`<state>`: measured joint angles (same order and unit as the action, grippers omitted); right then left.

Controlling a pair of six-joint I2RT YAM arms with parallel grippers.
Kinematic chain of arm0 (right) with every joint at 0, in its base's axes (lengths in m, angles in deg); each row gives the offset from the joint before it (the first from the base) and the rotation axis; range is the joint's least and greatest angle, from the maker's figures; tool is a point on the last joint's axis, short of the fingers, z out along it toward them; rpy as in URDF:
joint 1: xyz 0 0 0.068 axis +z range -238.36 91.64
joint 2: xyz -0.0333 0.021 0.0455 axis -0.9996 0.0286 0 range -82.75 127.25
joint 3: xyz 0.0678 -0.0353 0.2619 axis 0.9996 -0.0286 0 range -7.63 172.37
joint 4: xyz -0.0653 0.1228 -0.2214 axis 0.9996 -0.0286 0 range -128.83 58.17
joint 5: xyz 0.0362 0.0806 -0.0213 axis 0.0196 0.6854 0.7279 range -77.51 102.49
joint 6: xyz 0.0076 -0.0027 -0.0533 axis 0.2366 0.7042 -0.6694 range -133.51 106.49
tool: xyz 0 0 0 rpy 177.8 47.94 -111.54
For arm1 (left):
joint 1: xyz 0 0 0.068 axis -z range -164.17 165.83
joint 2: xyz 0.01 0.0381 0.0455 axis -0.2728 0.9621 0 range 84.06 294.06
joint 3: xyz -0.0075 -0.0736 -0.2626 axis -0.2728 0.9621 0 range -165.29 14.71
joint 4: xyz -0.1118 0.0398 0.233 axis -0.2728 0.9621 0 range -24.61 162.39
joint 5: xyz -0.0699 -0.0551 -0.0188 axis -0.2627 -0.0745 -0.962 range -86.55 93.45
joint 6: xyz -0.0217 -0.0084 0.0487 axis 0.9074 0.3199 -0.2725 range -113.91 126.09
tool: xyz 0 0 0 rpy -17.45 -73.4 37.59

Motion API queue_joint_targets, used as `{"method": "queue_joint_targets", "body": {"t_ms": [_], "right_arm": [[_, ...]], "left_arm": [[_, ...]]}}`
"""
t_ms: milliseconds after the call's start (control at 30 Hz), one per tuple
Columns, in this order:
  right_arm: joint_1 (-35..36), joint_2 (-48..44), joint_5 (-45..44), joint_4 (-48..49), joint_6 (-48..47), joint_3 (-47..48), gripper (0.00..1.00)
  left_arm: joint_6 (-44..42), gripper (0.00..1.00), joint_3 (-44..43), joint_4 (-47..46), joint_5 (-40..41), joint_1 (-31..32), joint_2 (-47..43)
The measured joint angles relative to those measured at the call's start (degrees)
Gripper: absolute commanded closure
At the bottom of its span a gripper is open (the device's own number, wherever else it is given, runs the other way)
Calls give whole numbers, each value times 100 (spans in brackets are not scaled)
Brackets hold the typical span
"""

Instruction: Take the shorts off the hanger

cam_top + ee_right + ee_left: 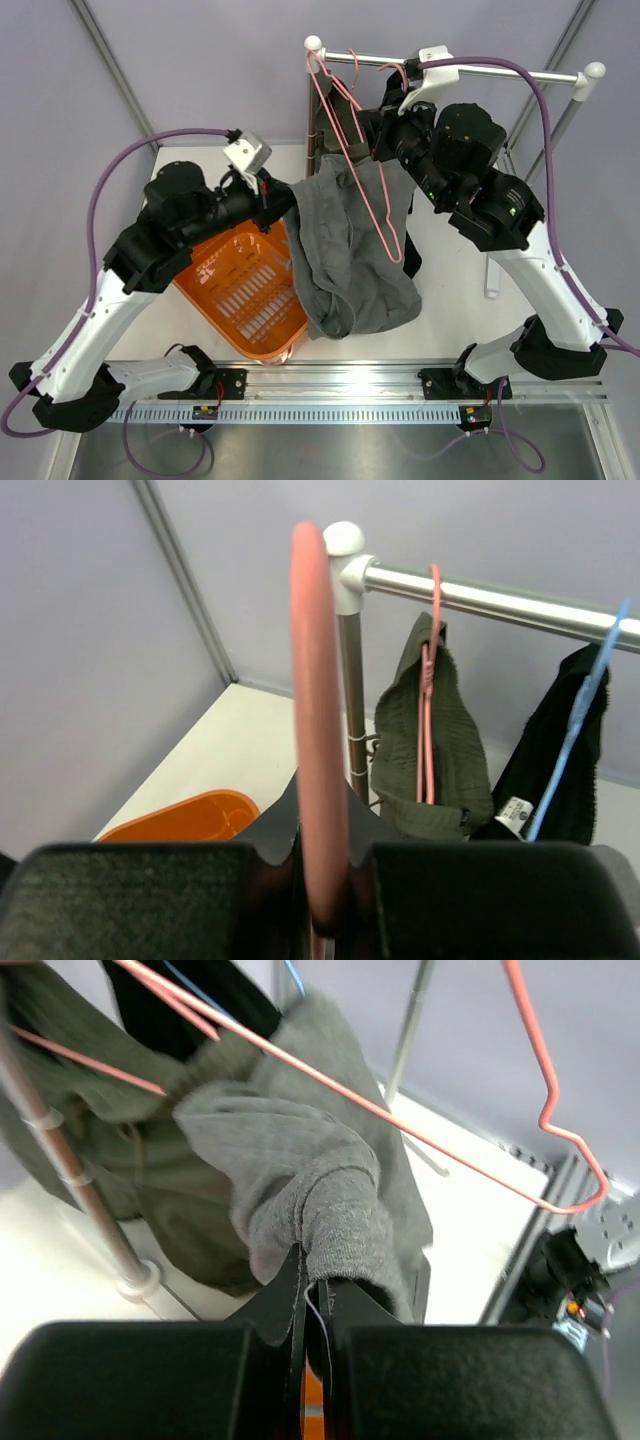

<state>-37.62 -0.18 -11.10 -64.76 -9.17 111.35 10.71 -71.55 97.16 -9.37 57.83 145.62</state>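
Shorts of soft grey jersey are seen in the top view hanging in loose folds above the middle of the counter, beside the orange slotted basket towards the left edge. In the right wrist view, the right pincer is clamped on the smooth, rounded pink hanger. In the left wrist view, the left pincer is clenched on a bunched fold of the knit. The pulling-off step is judged to be in hand. Next, the fabric should be drawn leftward off the wire while the hanger is held fixed.
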Motion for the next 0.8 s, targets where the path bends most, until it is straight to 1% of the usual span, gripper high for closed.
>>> {"method": "queue_joint_targets", "body": {"t_ms": [133, 233, 300, 500, 667, 800], "right_arm": [[20, -35, -269, -116, -131, 149, 100], [22, -105, -431, -129, -179, 151, 100], [22, -170, -479, -133, -184, 129, 100], [22, -437, -699, -201, -221, -70, 100], [22, -518, -741, -247, -221, -208, 100], [22, -527, -741, -251, -221, -267, 100]], "left_arm": [[-98, 100, -748, -15, 369, 0, -39], [-184, 100, -1338, -256, 588, 0, -149], [-232, 100, -1576, -463, 726, 0, -249], [-557, 100, -1904, -1239, 1425, 0, -498], [-970, 100, -2225, -1738, 1921, 0, -332], [-1276, 100, -2267, -2033, 2223, 0, -216]]}}
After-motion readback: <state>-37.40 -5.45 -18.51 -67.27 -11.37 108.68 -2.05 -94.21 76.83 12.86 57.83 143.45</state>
